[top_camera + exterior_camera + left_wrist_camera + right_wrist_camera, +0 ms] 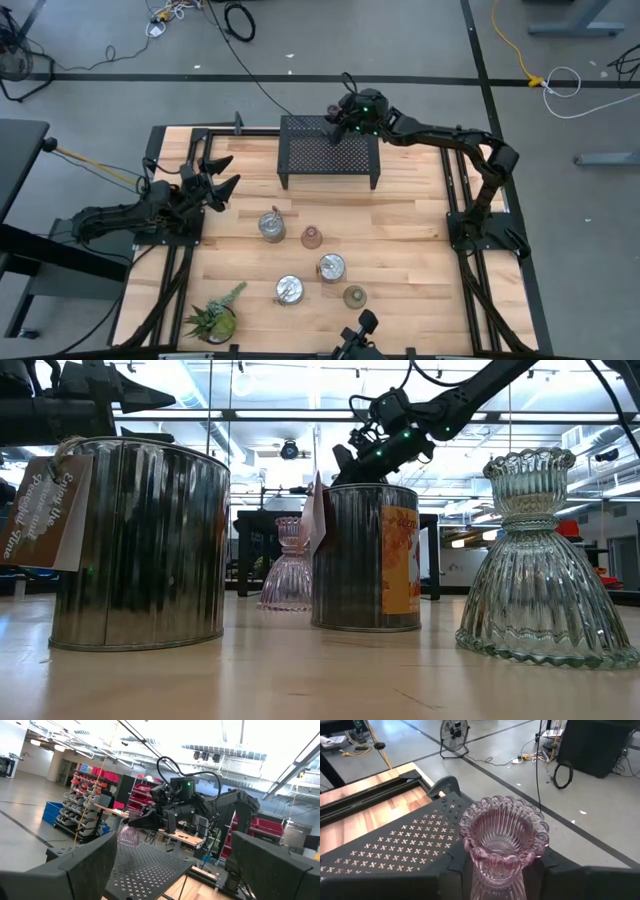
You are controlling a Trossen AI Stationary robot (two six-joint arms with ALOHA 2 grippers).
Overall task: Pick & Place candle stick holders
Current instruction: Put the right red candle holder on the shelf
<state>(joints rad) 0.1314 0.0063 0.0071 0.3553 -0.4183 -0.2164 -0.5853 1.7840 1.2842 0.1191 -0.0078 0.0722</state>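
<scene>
My right gripper (336,118) is at the middle of the far edge of the black mesh rack (330,152), shut on a pink ribbed glass candle holder (503,834); the holder also shows in the left wrist view (128,835). My left gripper (218,178) is open and empty at the table's left side. Standing on the table are three silvery tin holders (271,226) (331,267) (290,290), a pinkish glass holder (311,237) and an olive one (354,296). My right gripper pinches the pink holder at its narrow neck (495,870), just below the flared rim, between its two fingers (451,876). The fingers come about level from the table's right side. The holder stands upright, mouth up, over the rack top; whether its base touches the mesh I cannot tell.
A spiky green potted plant (213,320) stands at the near left corner. The rack's mesh top (395,850) is bare beside the held holder. Bare wood lies between the rack and the holders and along the table's right side (410,250).
</scene>
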